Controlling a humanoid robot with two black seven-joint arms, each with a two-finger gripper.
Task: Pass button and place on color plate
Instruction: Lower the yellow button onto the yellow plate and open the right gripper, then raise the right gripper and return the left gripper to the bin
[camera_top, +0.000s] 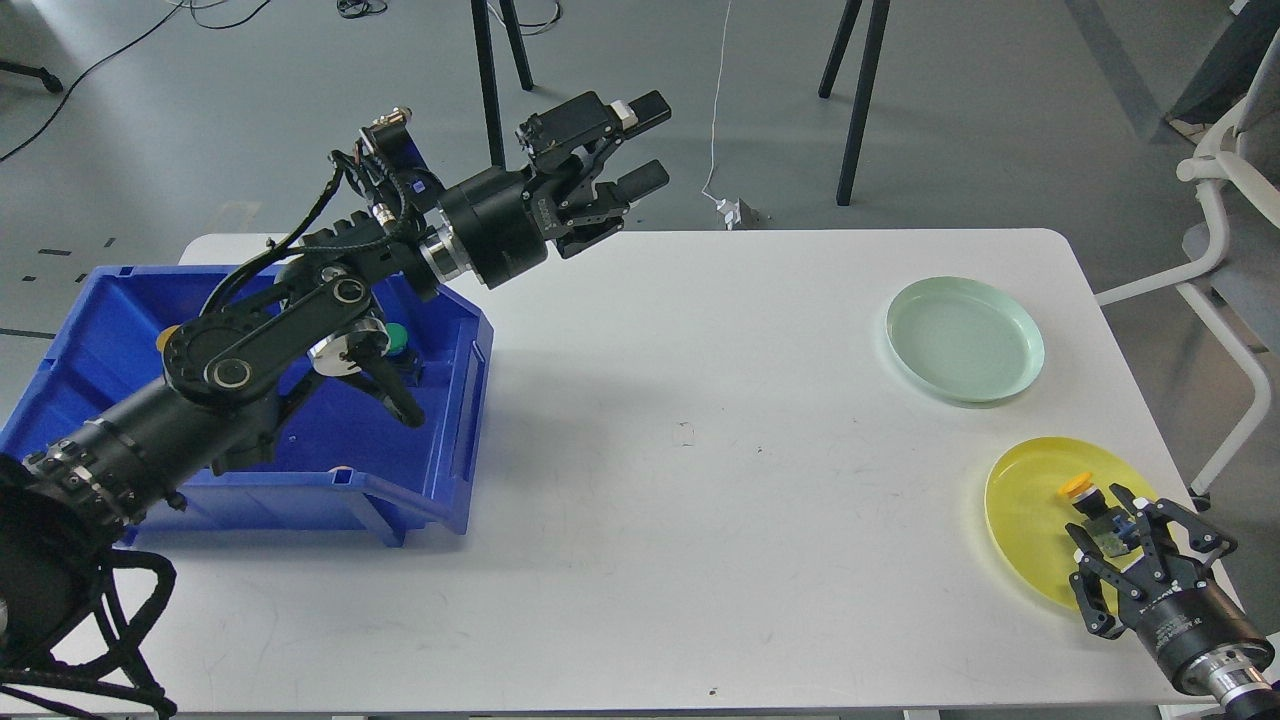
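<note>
Over the yellow plate (1030, 500), the right gripper (1118, 540) has let go of the yellow button (1077, 488), setting it down so the colours match. Left gripper (630, 150) is hanging spread above the table's (700, 450) far edge, empty.

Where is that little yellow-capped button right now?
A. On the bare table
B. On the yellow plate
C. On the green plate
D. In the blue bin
B: the button sits over the yellow plate, at the tips of the right gripper; the green plate holds nothing.
</note>
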